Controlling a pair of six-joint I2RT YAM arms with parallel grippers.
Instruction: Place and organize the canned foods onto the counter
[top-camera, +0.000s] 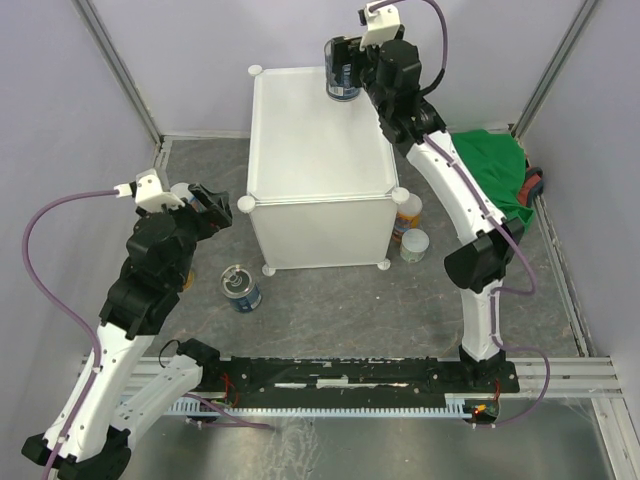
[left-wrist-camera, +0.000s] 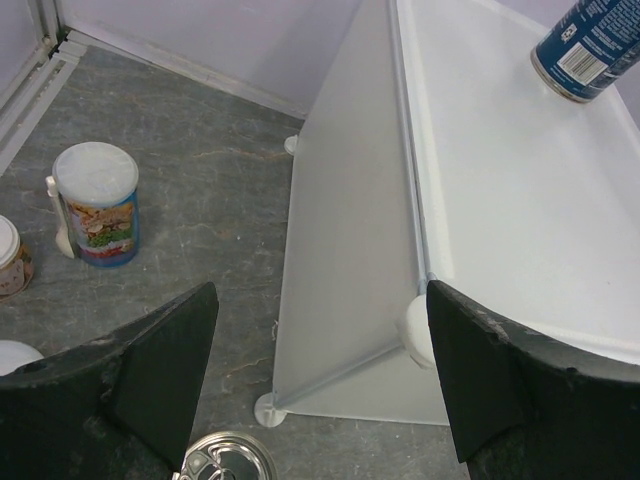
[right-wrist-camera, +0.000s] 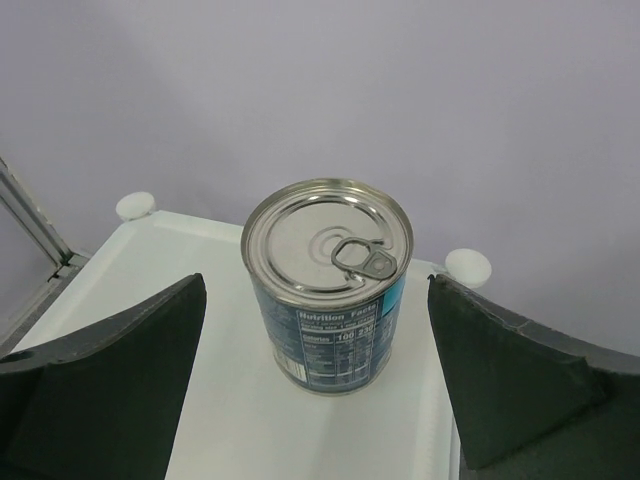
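Observation:
A blue-labelled can (right-wrist-camera: 330, 290) with a silver pull-tab top stands upright at the back right of the counter (top-camera: 310, 150); it also shows in the top view (top-camera: 342, 90) and the left wrist view (left-wrist-camera: 590, 45). My right gripper (right-wrist-camera: 320, 400) is open around it, with a gap on each side. My left gripper (top-camera: 218, 210) is open and empty beside the counter's front left corner knob (left-wrist-camera: 418, 330). A second blue can (top-camera: 240, 288) stands on the floor below it. A colourful white-lidded can (left-wrist-camera: 97, 205) stands on the floor to the left.
Two white-lidded cans (top-camera: 408, 212) (top-camera: 415, 245) stand on the floor right of the counter. A green cloth (top-camera: 490, 175) lies at the back right. More cans (left-wrist-camera: 10, 262) sit at the left edge, partly hidden by my left arm. Walls enclose the grey floor.

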